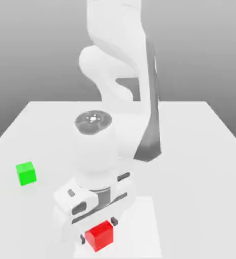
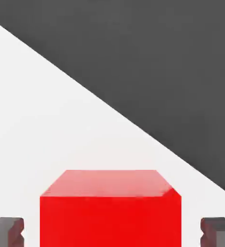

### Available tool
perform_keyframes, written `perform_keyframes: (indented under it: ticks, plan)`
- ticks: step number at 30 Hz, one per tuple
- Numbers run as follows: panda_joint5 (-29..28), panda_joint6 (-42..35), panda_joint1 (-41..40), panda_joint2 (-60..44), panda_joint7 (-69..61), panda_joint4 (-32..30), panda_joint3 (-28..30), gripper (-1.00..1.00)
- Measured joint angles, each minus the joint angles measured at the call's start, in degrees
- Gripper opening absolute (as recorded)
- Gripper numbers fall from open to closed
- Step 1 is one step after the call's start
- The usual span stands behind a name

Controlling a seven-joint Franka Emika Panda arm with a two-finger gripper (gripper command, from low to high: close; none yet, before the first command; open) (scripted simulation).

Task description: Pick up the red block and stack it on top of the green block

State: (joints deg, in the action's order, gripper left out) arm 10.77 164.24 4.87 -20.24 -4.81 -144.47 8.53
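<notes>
Nearest the camera, low in the middle of the exterior view, the red block [image 1: 99,235] sat flat on the white table [image 1: 200,167], and the gripper [image 1: 98,230] was right down over it, pointing straight at the tabletop. One dark finger stood at each side of the cube. From the hand view the story was clear: the red block [image 2: 109,212] lay dead centre between the two fingers [image 2: 8,231], with a sliver of white table showing on each side, so the gripper [image 2: 112,234] was spread and straddling the cube, touching neither face and grasping nothing. That was the relation that mattered: the block was directly between the pads, not off to either side. Being a cube, it offered no long axis to line up with, just a pair of flat faces squared to the fingers. By my reading a plain squeeze was all that stood between this and a lift. Further back, toward the exterior view's left at mid-height, the green block [image 1: 26,173] waited well apart from the red one, its top bare. Furthest off, the white arm [image 1: 120,50] rose at the upper centre. The count: one red block, one green block, one arm, two fingers.
</notes>
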Motion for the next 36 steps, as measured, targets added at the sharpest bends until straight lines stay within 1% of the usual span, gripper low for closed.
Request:
perform_keyframes:
  ticks: [4, 8, 10, 12, 15, 18, 22, 27, 30, 36]
  plan:
    - [-0.19, -0.24, 0.06, 0.23, 0.13, -0.04, 0.09, -1.00]
    - [-4.24, -6.04, 1.76, 7.37, 3.11, -1.21, 2.62, -1.00]
    - [-6.80, -8.60, 1.01, 11.10, 2.94, -2.21, 4.26, -1.00]
    - [-9.78, -9.96, -1.47, 14.34, 0.02, -3.68, 7.14, -1.00]
    - [-14.19, -11.37, -9.08, 18.80, -5.61, -6.13, 10.81, -1.00]
    - [-17.82, -12.35, -15.63, 22.78, -12.06, -8.74, 13.26, -1.00]
    - [-21.55, -12.96, -20.90, 27.34, -21.45, -12.47, 17.75, -1.00]
    - [-25.41, -12.50, -27.28, 31.78, -33.64, -17.49, 25.33, -1.00]
    - [-23.63, -10.87, -27.07, 30.83, -37.50, -18.47, 27.49, -1.00]
    - [-16.37, -7.13, -24.24, 26.27, -42.87, -18.65, 28.85, -1.00]
